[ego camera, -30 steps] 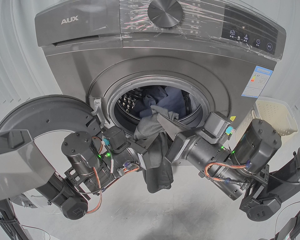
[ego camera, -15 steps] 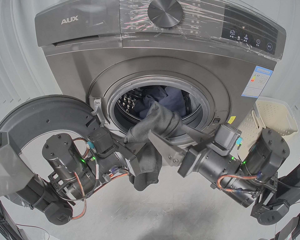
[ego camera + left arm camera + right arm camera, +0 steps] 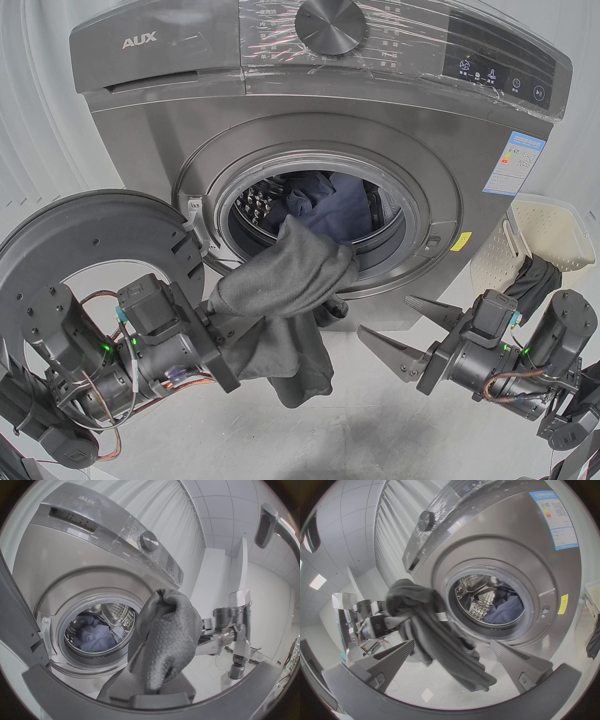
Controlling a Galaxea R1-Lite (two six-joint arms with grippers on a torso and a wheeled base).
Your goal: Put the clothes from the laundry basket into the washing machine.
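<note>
Some clothes point(image 3: 337, 209) are lying in the washer point(image 3: 312, 125); the left claw point(image 3: 215, 322) is holding a grey garment point(image 3: 281, 281) at its mouth, the right claw point(image 3: 387, 317) gaping empty, another piece point(image 3: 531, 284) hanging in the basket point(image 3: 556, 231).

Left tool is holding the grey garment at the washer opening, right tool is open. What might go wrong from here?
1. Most of the grey garment hangs outside, below the washer opening's lip; if the left tool releases here, it will likely slide to the floor.
2. The right tool is open and clear of the cloth, so nothing supports the hanging tail.
3. The open door sits close beside the left tool; pushing forward may bump it.
</note>
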